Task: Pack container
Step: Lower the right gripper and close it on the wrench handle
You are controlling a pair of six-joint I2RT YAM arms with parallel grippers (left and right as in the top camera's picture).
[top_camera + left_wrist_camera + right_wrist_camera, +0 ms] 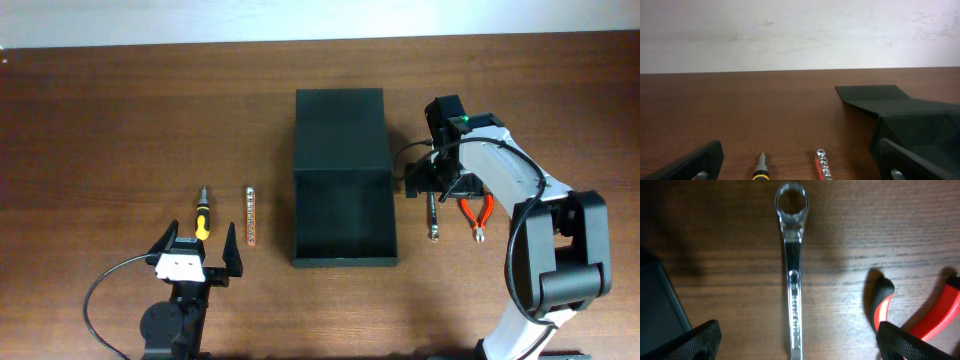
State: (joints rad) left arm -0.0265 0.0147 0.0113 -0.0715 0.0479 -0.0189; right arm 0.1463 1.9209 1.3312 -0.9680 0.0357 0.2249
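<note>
The black container [345, 215] stands open at mid-table, its flap lid [340, 130] laid back; it also shows in the left wrist view [910, 120] and as an edge in the right wrist view [657, 300]. My right gripper [437, 187] is open just right of it, straddling a silver wrench [793, 280] that lies on the table [434, 218]. Red-handled pliers [477, 214] lie beside the wrench [920, 315]. My left gripper [196, 262] is open and empty, in front of a yellow-and-black screwdriver [202, 214] [761, 170] and a red socket rail [250, 215] [823, 164].
The wooden table [120, 120] runs to a white wall at the back. A black cable [100, 300] loops by the left arm's base.
</note>
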